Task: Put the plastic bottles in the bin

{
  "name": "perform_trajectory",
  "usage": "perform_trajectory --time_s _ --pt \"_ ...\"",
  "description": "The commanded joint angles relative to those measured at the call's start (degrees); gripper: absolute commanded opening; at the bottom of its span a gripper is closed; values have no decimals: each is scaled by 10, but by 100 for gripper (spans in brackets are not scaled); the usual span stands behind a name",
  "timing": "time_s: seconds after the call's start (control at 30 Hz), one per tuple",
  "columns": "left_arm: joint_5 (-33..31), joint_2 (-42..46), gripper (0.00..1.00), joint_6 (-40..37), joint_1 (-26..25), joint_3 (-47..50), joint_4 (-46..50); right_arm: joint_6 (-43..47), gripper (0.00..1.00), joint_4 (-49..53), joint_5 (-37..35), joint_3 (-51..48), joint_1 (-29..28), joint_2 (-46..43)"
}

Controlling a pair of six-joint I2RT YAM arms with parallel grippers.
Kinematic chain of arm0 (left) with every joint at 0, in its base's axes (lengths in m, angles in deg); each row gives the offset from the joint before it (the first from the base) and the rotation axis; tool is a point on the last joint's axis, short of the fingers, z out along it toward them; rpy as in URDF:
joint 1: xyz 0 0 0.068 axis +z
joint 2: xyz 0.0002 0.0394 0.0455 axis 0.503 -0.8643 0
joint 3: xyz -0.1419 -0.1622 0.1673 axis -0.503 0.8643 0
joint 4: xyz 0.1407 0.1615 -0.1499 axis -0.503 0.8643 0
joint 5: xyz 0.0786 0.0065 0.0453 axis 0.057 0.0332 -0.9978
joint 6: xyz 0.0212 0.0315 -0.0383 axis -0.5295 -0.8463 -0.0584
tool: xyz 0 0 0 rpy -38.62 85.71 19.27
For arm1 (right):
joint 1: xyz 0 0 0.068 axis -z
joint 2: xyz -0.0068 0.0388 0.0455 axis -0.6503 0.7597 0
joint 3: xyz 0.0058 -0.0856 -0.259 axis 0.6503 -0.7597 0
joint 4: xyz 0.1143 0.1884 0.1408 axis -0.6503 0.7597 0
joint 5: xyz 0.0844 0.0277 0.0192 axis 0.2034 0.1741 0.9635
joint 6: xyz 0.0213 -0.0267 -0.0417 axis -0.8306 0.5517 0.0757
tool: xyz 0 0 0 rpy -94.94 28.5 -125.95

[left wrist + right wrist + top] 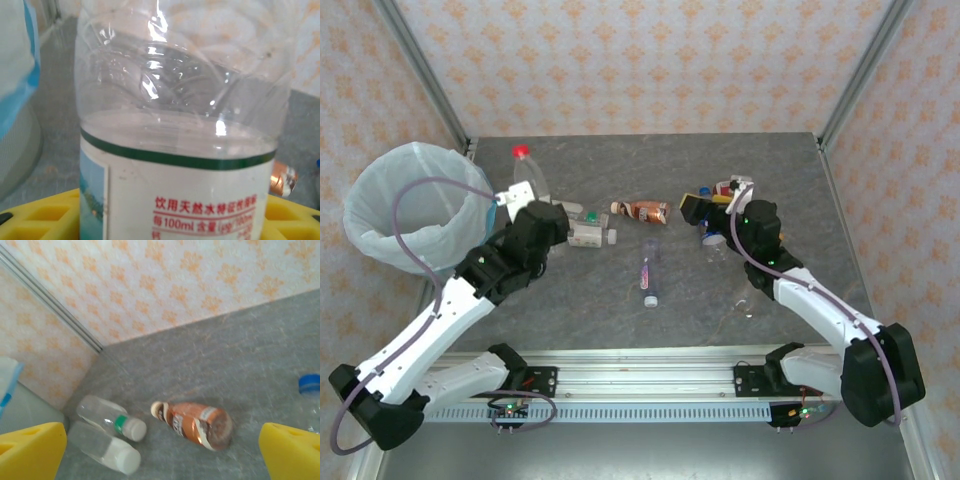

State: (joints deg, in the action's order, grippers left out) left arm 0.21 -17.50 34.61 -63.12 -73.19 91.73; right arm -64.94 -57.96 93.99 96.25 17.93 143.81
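While the left claw (520, 207) grips an upright clear plastic bottle with a red cap (525, 178) by its white-labelled lower body, the right claw (708, 207) stands wide open over the far right of the grey stone-patterned table (620, 160). The held bottle is just beside the round bin lined with a translucent white bag (365, 225), outside its rim on the right; I cannot tell whether the bottle's base touches the table.

In the left wrist view this bottle (175, 125) sits between the claw's yellow fingers (42, 215). Its clear wall is creased above a green band and red print, and the bin's bluish bag (15, 75) shows at the left edge.

In the right wrist view the right claw (162, 452) has its yellow fingers (30, 450) far apart. Beyond them a crumpled brown-and-orange labelled bottle (192, 424) lies on its side. To its left lie two clear bottles with white caps (100, 415), side by side, one with a green collar.

From above, that pair (588, 232) lies close to the left wrist, with the brown-and-orange bottle (642, 211) further right. A clear bottle with a purple label (649, 270) lies alone, nearer the arm bases. A cluster of small bottles (725, 187) surrounds the right claw, and a blue cap (713, 238) lies just near it.
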Motion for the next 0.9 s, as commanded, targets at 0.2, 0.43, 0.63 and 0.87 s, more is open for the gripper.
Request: perform_trajectory --time_s 0.2,0.43,0.63,0.87 --pt "-64 -75 60 -102 130 -146 -60 -63 99 -28 2 53 -14 -28" --pt "-180 -96 59 -198 186 -200 -108 -38 99 56 2 65 -14 -57" --pt "-225 -92 60 -215 270 -195 -110 -25 99 61 -18 58 -14 -75" --pt "-158 -64 61 -156 403 -145 -102 -23 99 52 -27 60 -13 -69"
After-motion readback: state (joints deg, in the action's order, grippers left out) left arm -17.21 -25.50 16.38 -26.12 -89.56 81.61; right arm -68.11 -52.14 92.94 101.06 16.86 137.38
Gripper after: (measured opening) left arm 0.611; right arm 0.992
